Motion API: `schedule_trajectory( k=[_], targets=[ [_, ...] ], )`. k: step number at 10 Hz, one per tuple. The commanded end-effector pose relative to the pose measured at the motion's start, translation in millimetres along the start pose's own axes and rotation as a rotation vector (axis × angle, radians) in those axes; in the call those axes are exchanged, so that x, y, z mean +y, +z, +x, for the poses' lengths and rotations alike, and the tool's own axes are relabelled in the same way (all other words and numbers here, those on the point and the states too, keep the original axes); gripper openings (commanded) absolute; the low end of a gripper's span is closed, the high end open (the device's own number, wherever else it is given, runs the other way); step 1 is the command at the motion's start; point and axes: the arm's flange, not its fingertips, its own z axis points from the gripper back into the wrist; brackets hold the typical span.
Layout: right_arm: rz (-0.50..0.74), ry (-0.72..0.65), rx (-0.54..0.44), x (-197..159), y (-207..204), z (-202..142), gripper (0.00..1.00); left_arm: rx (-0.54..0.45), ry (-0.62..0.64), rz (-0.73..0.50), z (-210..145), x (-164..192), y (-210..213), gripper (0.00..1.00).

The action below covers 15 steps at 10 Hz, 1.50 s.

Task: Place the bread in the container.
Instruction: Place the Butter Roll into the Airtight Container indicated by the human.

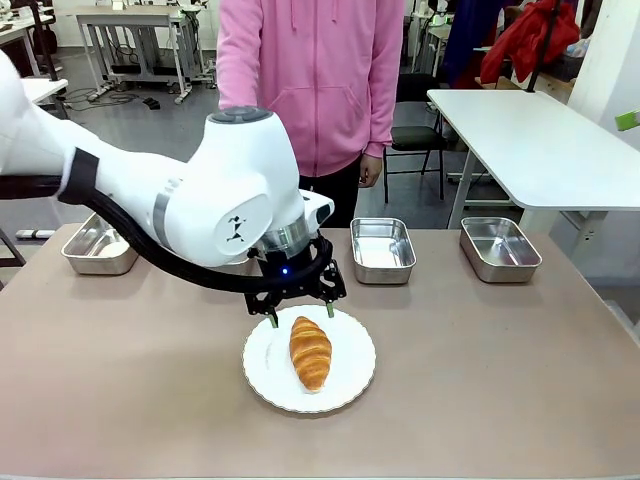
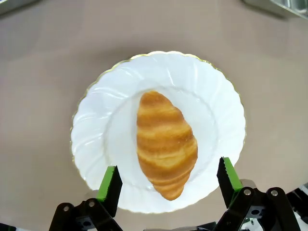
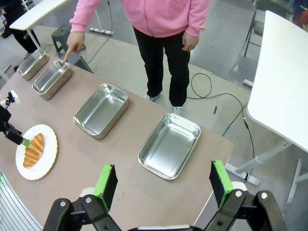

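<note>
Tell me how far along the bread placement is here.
Nothing placed yet: the bread lies on the white plate. In hand: the open left pincer hovers over it, while the person's finger points at one container. Grasping, carrying and releasing remain.

Front camera faces person (image 1: 310,80) across table (image 1: 500,360); left wrist close above plate (image 2: 96,134); right wrist high, oblique. All share plate.
</note>
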Motion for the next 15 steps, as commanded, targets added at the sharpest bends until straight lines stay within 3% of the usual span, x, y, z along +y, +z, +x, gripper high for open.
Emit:
schedule_trajectory(
  k=[1,7,14,15],
  targets=[
    [0.015,0.009,-0.021,-2,0,0,1.00,0.016,0.004,0.036,4,-20,-12,1.00],
    [0.015,0.009,-0.021,-2,0,0,1.00,0.059,0.034,0.131,-6,-27,-41,1.00],
    [0.015,0.009,-0.021,-2,0,0,1.00,0.042,0.004,0.169,1,-28,-66,1.00],
    [0.015,0.009,-0.021,-2,0,0,1.00,0.053,0.002,0.168,1,-29,-66,0.80]
  ],
)
